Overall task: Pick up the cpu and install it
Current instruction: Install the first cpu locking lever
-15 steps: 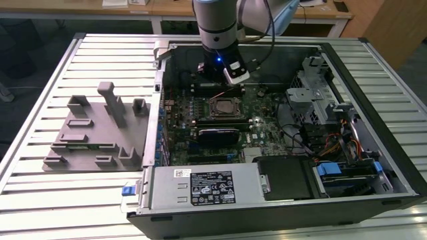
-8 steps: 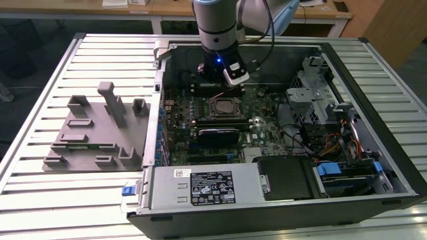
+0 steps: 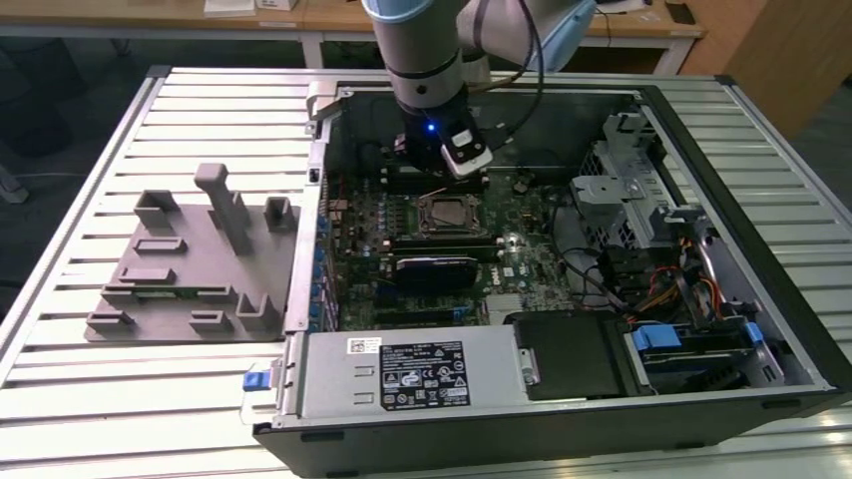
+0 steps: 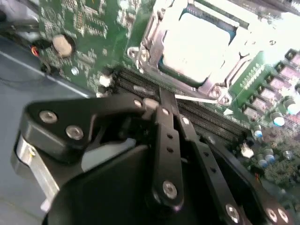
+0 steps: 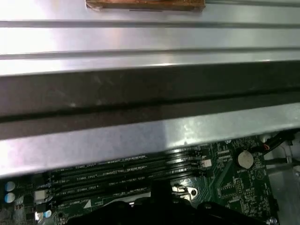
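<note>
Inside an opened computer case (image 3: 745,329) lying on a slatted metal surface (image 3: 80,399), work centres on the motherboard (image 3: 520,254). At the exterior view's left, a grey plastic fixture (image 3: 194,264) with upright blocks stands on the surface, just beside the case wall. Toward the middle, the robot arm (image 3: 419,60) reaches down into the case, its hand (image 3: 460,160) hovering close above the board, just beyond the socket (image 3: 449,215) on the side farther from the camera. The cpu (image 4: 197,42), its silver top catching the light in the second wrist view, sits seated within the socket's metal frame, apart from the hand (image 4: 171,105). In that view the two black fingers (image 4: 166,136) are drawn together with nothing between them, their tips above the dark memory slots (image 4: 206,117) running alongside the socket. To the exterior view's right, drive bays (image 3: 639,190) and bundled cables (image 3: 665,289) fill the case; a labelled power supply (image 3: 406,374) lies along the near edge.
</note>
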Controlling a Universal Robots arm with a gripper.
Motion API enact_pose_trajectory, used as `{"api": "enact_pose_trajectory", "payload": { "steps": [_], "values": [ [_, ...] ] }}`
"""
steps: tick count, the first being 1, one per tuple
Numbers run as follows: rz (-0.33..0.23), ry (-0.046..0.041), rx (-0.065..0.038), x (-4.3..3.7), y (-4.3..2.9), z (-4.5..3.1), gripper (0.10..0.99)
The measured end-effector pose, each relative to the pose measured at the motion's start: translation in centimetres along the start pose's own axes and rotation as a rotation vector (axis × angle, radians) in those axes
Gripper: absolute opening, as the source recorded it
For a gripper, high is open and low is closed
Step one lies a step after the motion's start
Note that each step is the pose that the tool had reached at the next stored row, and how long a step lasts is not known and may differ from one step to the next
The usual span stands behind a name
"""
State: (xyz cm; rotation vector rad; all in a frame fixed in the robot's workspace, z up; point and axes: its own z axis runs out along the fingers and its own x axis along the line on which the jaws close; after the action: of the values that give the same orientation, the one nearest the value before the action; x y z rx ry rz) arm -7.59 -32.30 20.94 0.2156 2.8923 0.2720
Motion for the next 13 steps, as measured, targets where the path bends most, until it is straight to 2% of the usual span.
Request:
{"api": "enact_pose_trajectory", "payload": {
  "steps": [2,4,13],
  "values": [
    [0.000,-0.0013,0.000,0.01,-0.01,0.04,0.106],
    [0.003,-0.0113,0.000,0.15,-0.13,0.67,0.106],
    [0.066,-0.0246,0.013,0.18,0.06,0.72,0.106]
  ]
}}
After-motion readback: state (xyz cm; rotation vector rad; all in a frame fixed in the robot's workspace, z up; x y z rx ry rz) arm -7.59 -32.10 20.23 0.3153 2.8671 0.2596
